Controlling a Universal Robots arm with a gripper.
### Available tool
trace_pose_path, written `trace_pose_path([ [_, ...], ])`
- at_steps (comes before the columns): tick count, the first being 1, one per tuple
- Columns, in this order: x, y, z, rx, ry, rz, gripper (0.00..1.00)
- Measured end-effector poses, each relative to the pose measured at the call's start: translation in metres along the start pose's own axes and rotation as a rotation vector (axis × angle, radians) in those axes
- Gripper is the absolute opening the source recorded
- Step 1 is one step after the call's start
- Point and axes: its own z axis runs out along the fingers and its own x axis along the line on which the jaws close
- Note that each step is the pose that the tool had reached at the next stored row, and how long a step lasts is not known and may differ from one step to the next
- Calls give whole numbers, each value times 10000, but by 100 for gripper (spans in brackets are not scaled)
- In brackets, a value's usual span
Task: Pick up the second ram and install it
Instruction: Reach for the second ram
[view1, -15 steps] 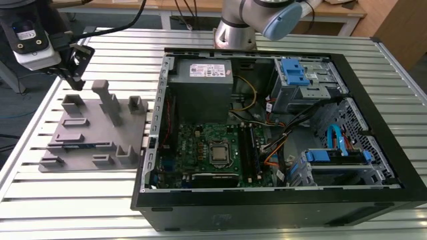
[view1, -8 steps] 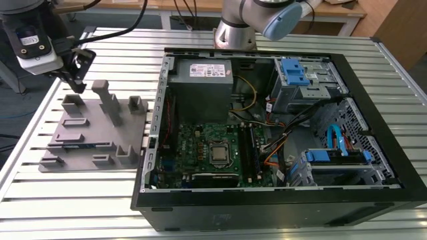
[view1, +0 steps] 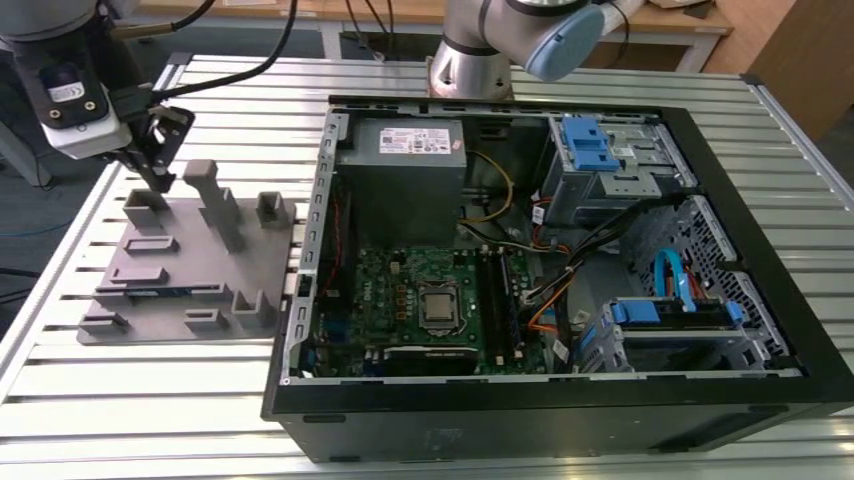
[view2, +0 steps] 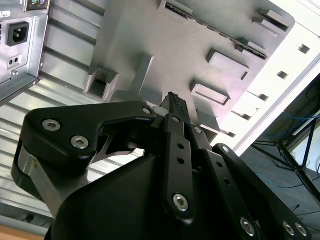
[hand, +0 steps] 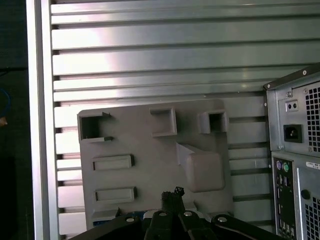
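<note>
Gripper hangs over the grey fixture plate, on the exterior view's left. Its jaws are closed tip to tip with nothing visible between them in both wrist views. The second ram stands on edge in two slotted holders at the plate's near edge, well apart from the gripper and outside the open PC case, which holds the green motherboard.

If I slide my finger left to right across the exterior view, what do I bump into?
grey fixture → green circuit board → blue-fronted drive cage
</note>
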Motion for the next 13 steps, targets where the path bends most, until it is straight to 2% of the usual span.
trace_pose_path([
  [13, 6, -18, 130, -1, -1, 0, 11],
])
